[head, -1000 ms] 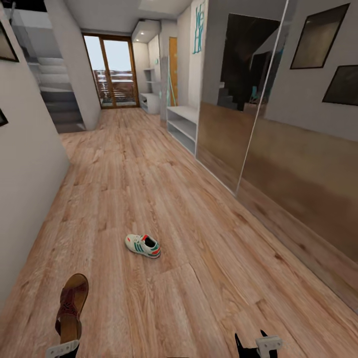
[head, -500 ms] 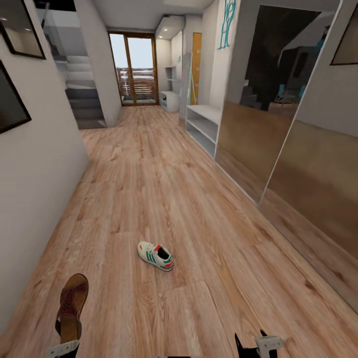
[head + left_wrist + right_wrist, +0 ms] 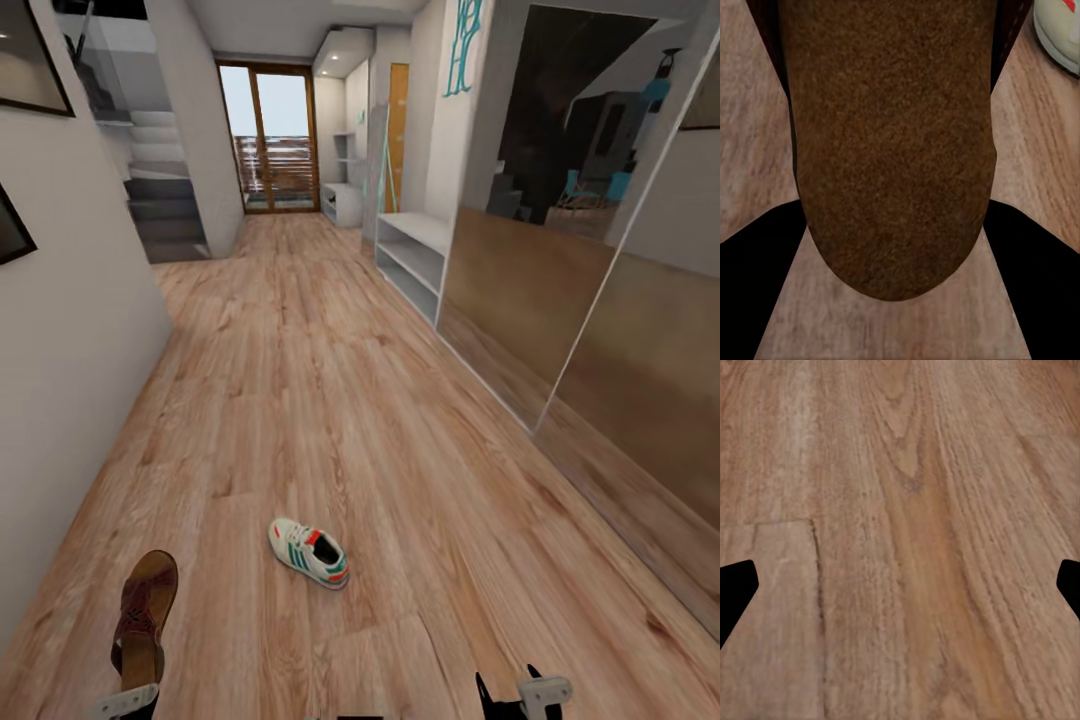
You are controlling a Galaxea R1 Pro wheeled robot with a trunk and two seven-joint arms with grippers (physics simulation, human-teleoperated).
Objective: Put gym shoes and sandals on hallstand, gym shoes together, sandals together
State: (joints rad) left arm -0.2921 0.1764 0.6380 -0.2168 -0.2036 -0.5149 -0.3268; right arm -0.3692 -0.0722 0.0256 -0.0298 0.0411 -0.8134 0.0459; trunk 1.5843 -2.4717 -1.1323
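Jaws, left [image 3: 130, 700]: pinching the flat brown leather strappy sandal [image 3: 145, 610] at its heel end, at 7 o'clock in the head view; toe points to 12.
Sandal handling: likely light, bendy sole; grip near mid-sole to limit droop.
White low-top sneaker with green stripes [image 3: 309, 552]: on the wood-grain plank floor [image 3: 330, 400], at 6 o'clock; probably light, stiffer; take it across the collar.
Pale grey-white hallstand [image 3: 415, 255]: 1 o'clock, well apart.
Jaws, right [image 3: 520, 695]: spread, empty, at 5 o'clock.

the left gripper [image 3: 128, 700] sits low at the near left of the head view, its jaws clamped on a brown sandal [image 3: 145, 618] that sticks out forward. the right gripper [image 3: 525, 697] sits low at the near right, fingers spread wide with nothing between them.
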